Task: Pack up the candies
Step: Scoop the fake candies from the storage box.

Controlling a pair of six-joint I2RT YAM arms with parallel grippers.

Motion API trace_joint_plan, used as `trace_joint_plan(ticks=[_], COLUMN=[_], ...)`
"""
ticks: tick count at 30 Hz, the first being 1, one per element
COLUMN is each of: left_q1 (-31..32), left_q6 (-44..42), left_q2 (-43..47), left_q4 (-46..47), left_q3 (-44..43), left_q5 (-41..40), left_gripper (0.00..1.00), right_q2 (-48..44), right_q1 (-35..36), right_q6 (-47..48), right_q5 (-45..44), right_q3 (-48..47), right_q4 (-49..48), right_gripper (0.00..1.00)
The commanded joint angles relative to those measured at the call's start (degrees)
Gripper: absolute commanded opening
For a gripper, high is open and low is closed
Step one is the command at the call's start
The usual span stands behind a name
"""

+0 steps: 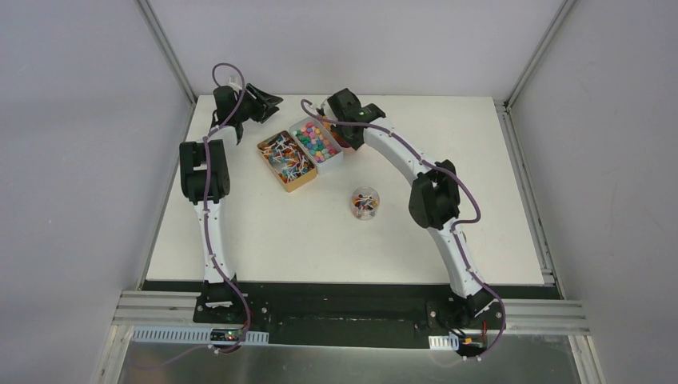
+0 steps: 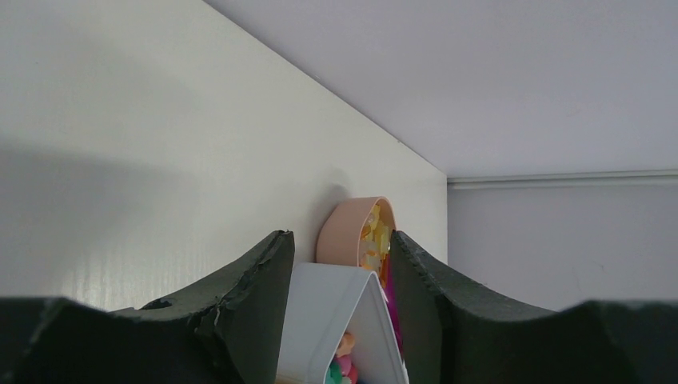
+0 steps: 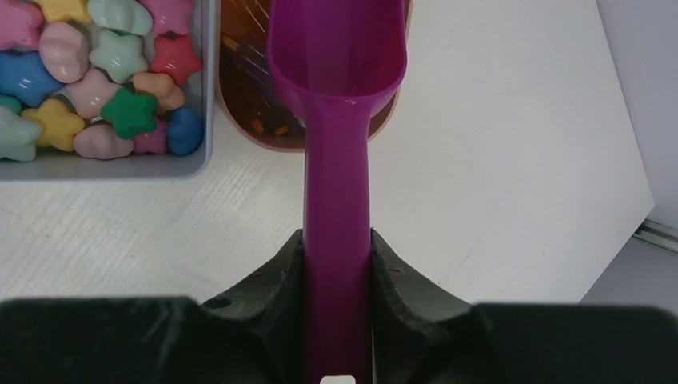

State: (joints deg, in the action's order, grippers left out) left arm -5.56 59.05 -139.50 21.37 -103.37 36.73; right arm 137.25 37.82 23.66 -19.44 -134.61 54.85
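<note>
The candies point(image 1: 286, 160), small lollipops in mixed colours, fill a gold tin point(image 1: 293, 188) left of the table's middle. A few more lie in a small clear cup point(image 1: 365, 202). My right gripper point(image 1: 349, 120) point(image 3: 337, 234) is shut on the handle of a purple scoop point(image 3: 336, 48). The scoop's empty bowl hangs over a pink tub point(image 3: 232, 120). My left gripper point(image 1: 276, 102) point(image 2: 340, 236) hovers at the far left, rolled sideways, jaws apart. It holds nothing; beyond its fingers I see a white tin's corner point(image 2: 320, 320).
The white tin point(image 3: 206, 96) holds star-shaped sweets point(image 3: 120, 112) in many colours, between the gold tin and the pink tub point(image 2: 344, 228). Metal rails run along the table's left and right sides, with grey walls behind them.
</note>
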Motion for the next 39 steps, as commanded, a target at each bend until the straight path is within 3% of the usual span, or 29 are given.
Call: trace_joint_plan(ticks=[1, 23, 39], left_q1=[0.6, -1.2, -3.2], left_q6=[-0.2, -2.6, -8.7], left_q2=[0.7, 5.3, 11.4], left_q4=[3.9, 2.6, -5.2], left_q3=[-1.7, 0.9, 0.1], left_q5=[1.8, 3.1, 3.4], left_gripper=[0.49, 0.5, 0.51], right_q2=[-3.5, -10.5, -18.0], right_q1=[0.0, -0.6, -3.1], right_q6=[0.0, -3.4, -5.5], right_q5=[1.6, 1.6, 5.4], right_q3=[5.5, 23.3, 40.2], right_q4=[-5.8, -22.6, -40.4], right_gripper=[0.0, 0.0, 0.0])
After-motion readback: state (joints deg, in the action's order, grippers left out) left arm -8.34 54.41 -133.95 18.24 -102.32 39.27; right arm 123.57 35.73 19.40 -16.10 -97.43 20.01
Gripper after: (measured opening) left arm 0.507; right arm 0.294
